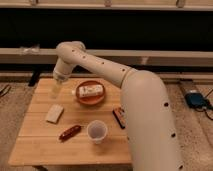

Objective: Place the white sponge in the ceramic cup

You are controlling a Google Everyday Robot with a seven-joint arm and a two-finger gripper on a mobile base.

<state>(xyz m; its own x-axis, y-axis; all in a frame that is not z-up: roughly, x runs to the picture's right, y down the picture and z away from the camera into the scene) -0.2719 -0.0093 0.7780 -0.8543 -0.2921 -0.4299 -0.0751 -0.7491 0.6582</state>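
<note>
The white sponge lies flat on the left part of the wooden table. The ceramic cup is whitish, stands upright with its mouth up, and sits near the table's front middle, to the right of the sponge. My gripper hangs down from the white arm over the table's back left, above and a little behind the sponge, apart from it. Nothing shows in the gripper.
An orange plate with a white packet sits at the table's back middle. A reddish-brown bar lies left of the cup. A dark small object lies by the arm's edge. A blue device is on the floor at right.
</note>
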